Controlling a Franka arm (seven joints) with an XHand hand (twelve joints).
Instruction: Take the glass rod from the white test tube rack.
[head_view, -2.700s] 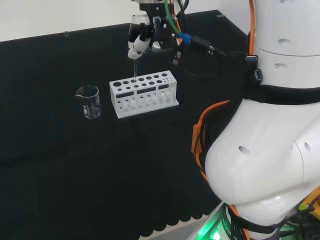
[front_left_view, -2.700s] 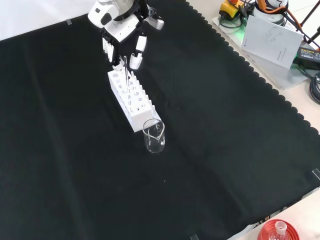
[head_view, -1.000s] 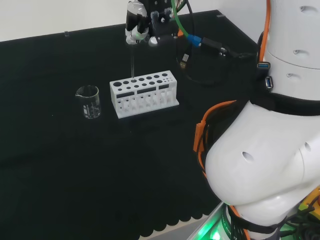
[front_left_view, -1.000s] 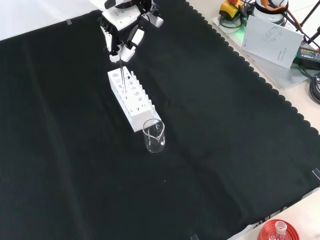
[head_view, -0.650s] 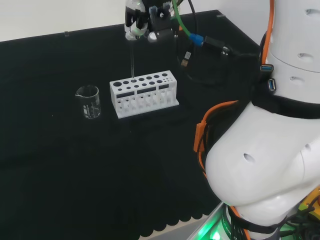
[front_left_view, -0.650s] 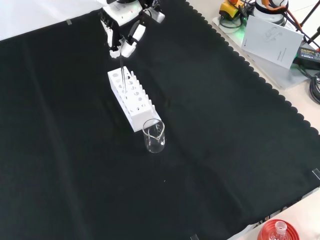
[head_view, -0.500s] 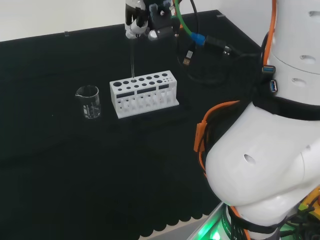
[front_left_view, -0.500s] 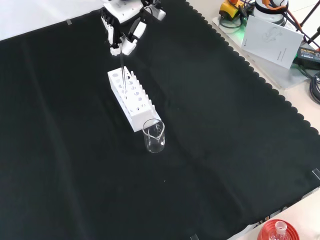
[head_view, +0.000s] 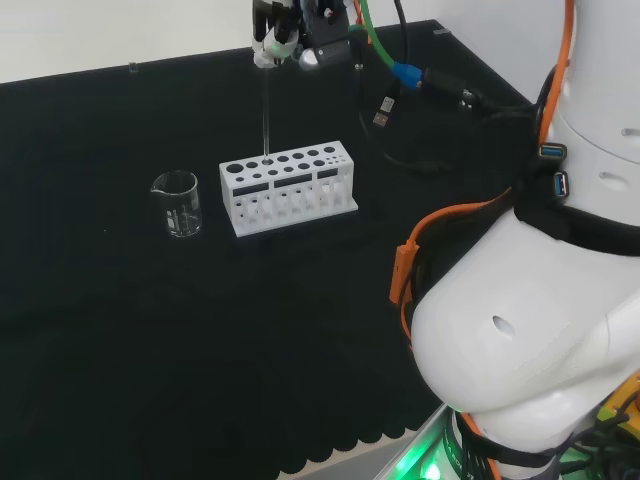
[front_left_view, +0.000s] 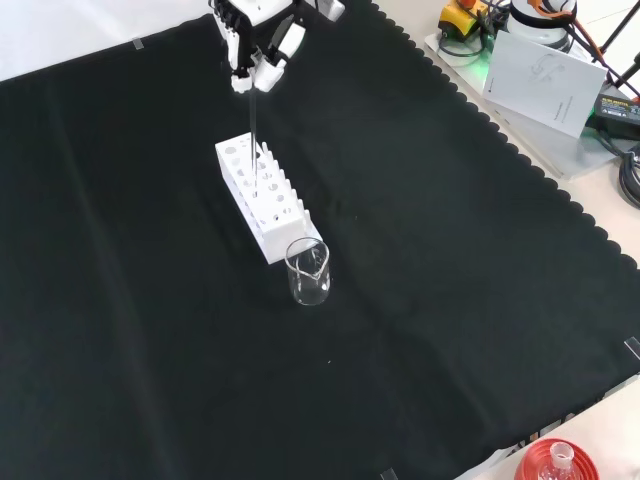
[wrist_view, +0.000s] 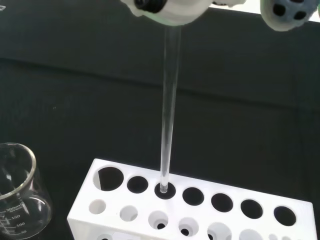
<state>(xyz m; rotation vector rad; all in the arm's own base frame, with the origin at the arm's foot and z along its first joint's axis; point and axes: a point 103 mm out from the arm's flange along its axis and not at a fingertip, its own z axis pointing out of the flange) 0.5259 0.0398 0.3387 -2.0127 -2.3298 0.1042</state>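
I see the hand (front_left_view: 258, 40) pinching the top of the glass rod (wrist_view: 169, 110) — upright, its lower tip just inside a back-row hole of the white test tube rack (head_view: 288, 186), beside a beaker (head_view: 177, 203).

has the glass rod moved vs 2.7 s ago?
Yes. The hand has drawn the glass rod straight up above the white test tube rack; its tip is just at the hole.
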